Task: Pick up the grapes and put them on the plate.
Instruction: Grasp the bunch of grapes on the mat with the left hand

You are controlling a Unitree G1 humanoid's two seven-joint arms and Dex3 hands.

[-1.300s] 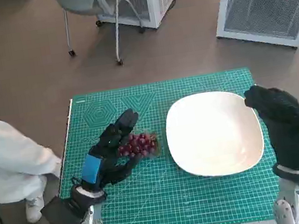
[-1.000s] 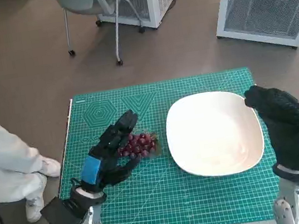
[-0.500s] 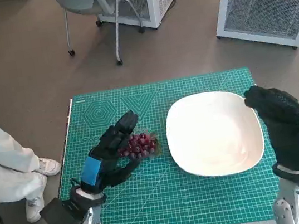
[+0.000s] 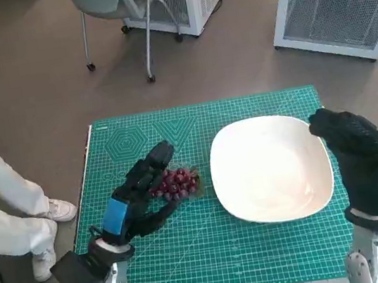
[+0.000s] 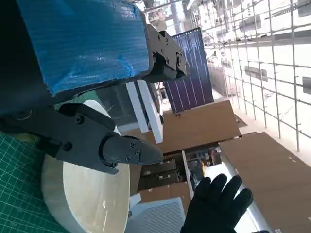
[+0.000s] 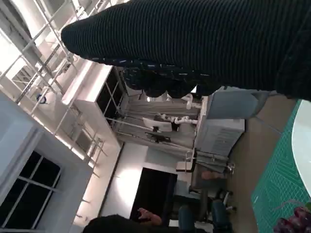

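Reaching over the bunch, the left hand's fingers (image 4: 151, 163) lay spread and gripped nothing, the grapes (image 4: 175, 184) resting on the green mat of the desk (image 4: 213, 252) just beneath and to their right. The plate (image 4: 271, 168) sat immediately to the right of the grapes. The right hand (image 4: 362, 158) hovered open beside the plate's right rim, about as far away as the left.

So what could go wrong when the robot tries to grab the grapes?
The small bunch of dark red grapes lies loose on the green cutting mat, only partly under the black, blue-taped left hand, so a squeeze might push it away or crush a grape. The white plate sits right beside the grapes; the hand could bump its rim on the way over.
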